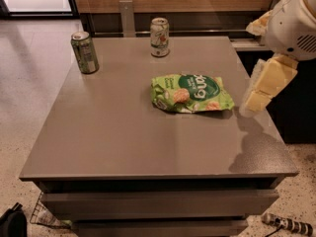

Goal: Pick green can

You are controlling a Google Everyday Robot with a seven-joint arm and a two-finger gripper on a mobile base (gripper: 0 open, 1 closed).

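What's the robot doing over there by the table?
The robot's claw hangs over the right edge of the grey table. It is meant to pick the green can, which stands upright near the far left corner, not yet touched. A whitish can stands at the back edge, and a green snack bag lies flat in the middle.

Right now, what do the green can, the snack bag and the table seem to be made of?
The green can looks like metal: dark green printed side, shiny silver top. The snack bag is likely thin plastic film, glossy and crinkled. The table has a smooth grey top with a sheen, maybe laminate; unclear. The tool hangs by the table's right-hand edge, apart from the can.
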